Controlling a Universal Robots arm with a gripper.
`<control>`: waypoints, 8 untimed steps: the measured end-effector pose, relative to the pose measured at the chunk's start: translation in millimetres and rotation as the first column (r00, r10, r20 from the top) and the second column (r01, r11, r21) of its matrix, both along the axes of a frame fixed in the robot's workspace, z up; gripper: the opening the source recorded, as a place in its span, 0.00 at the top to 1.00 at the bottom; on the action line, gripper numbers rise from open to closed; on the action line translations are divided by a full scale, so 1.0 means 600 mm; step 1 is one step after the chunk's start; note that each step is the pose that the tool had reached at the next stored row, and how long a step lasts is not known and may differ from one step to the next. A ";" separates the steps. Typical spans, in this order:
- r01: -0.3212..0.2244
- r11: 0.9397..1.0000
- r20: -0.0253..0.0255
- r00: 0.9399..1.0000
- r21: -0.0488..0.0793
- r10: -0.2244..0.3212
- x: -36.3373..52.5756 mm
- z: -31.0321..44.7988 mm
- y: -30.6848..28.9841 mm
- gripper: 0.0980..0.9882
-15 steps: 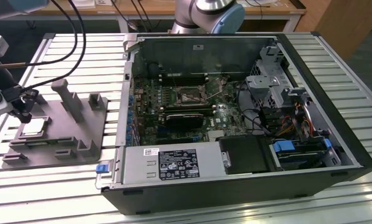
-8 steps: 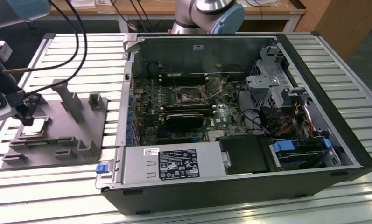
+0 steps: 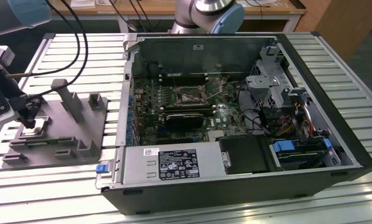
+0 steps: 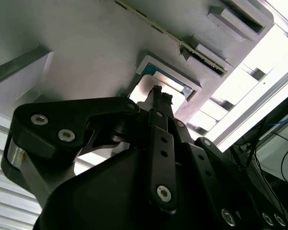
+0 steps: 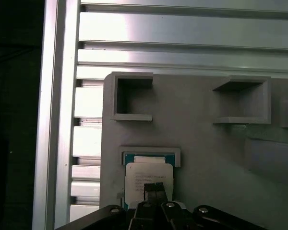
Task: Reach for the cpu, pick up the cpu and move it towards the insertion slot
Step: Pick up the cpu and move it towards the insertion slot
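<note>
The arm's two black fingers are pressed together, tip against tip, with nothing pinched between them. In the first wrist view their tips lie over the near part of the cpu, a thin square chip with a silvery metal top plate and a pale rim. Whether they actually touch the plate cannot be told. The second wrist view shows the same closed fingers pointing at the bright plate of the cpu.

The cpu lies flat in a shallow square recess of a grey plastic blocky fixture, with a strip of teal showing along the recess edge beyond the chip. Further out on the fixture are two open box-shaped pockets.

In the exterior view the fingers hang over the cpu at the fixture, which sits on a worktop of slatted aluminium profiles, at the exterior view's left. Black cables run down toward the wrist.

Just beside the fixture, toward the exterior view's right, lies an open black computer case with a green motherboard inside. The insertion slot, a square dark socket with a shiny metal frame, sits near the middle of that board, well apart from the cpu. A black rectangular card lies just beside the socket.
</note>
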State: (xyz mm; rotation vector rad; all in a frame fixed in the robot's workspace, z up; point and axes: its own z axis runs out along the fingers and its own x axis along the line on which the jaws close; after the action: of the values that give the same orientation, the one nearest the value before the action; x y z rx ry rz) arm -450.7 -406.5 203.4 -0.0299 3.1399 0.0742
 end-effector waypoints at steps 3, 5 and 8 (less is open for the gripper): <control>0.000 1.000 0.000 1.000 0.000 0.000 0.000 0.000 0.0001 0.99; 0.000 1.000 0.000 1.000 0.000 0.000 0.000 0.000 0.0001 0.99; 0.000 1.000 0.000 1.000 0.000 0.000 0.000 0.000 0.0001 0.98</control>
State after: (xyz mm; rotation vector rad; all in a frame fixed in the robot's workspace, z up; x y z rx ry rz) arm -450.7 -406.4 203.2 -0.0298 3.1398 0.0743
